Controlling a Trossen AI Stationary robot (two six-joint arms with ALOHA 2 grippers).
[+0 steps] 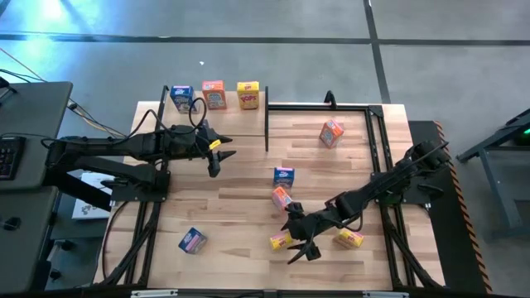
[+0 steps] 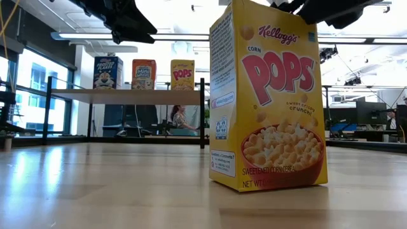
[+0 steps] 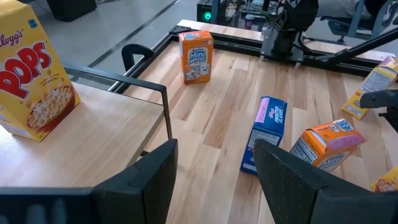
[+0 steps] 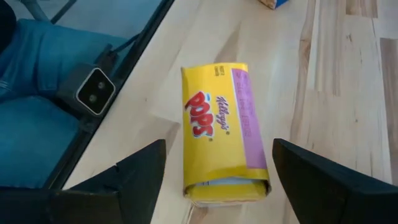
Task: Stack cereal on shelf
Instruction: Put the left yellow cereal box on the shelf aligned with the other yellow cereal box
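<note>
**A:** Largest first?

**B:** Planked tabletop (image 1: 248,157), then the shelf (image 1: 211,124) at its far left corner, light board with black posts. Lined along the shelf's back edge: a blue box (image 1: 182,97), an orange-red box (image 1: 214,94), a yellow Pops box (image 1: 248,95), all upright.

**A:** And the arms?

**B:** Left gripper (image 1: 217,155) just off the shelf's near edge, fingers (image 3: 143,180) half open, nothing between them. Right gripper (image 1: 303,246) low over the near side of the table, fingers (image 4: 323,180) parted wide on either side of a yellow box (image 4: 222,132), not closed on it. From overhead that box (image 1: 281,241) seems upright, though hard to be sure there.

**A:** Loose cereal elsewhere?

**B:** Scattered on the tabletop. Another yellow box (image 1: 349,239) just beside the right arm. Mid-table, a blue box (image 1: 284,175) with an orange-red one (image 1: 281,197) close below it, leaning. An orange-red Mini-Wheats box (image 1: 331,132) upright toward the far right, well apart. A blue box (image 1: 192,241) alone near the front left.
</note>
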